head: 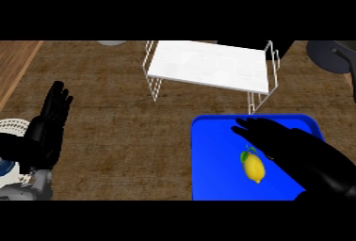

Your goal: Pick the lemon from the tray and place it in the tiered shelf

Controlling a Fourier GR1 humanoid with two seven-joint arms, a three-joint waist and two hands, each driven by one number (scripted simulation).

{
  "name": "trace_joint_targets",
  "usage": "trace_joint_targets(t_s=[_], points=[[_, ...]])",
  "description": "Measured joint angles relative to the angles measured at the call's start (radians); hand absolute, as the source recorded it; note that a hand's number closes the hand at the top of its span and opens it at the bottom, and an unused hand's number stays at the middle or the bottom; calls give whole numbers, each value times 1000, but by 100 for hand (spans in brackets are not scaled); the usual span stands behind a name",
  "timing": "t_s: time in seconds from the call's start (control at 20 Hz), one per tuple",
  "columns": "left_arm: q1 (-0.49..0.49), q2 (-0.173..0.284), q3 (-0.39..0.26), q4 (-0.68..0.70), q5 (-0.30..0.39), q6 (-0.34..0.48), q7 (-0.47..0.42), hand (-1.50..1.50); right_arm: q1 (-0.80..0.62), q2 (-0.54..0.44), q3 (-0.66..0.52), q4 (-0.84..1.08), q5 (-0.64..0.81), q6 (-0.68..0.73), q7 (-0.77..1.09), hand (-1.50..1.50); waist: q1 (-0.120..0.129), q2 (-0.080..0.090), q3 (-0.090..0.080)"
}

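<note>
Right hand [292, 143], fingers straight and spread, held over the blue tray [208, 160] with nothing in its grasp. The lemon [254, 168] (yellow, with a green leaf at its upper end) lies on the tray just beside this hand, toward the left. Beyond the tray stands the white tiered shelf [208, 66] on the brown bench [125, 117]. Left hand [52, 120] rests open near the left edge, fingers up
</note>
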Motion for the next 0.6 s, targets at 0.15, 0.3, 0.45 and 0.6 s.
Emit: trace_joint_targets(t_s=[0.15, 0.3, 0.45, 0.6], points=[[4, -3, 4, -13, -4, -9, 9, 0, -8, 16, 51, -7, 99, 11, 58, -150, 1, 0, 0], [11, -11, 9, -12, -12, -16, 1, 0, -4, 14, 88, 42, 195, 17, 65, -150, 2, 1, 0], [3, -23, 27, 11, -18, -35, -7, 0, 20, 38, 108, 85, 290, -3, 46, -150, 0, 2, 1], [1, -32, 49, 5, -31, -51, 11, 0, 46, 61, 79, 116, 334, -8, -3, -150, -1, 2, 1]])
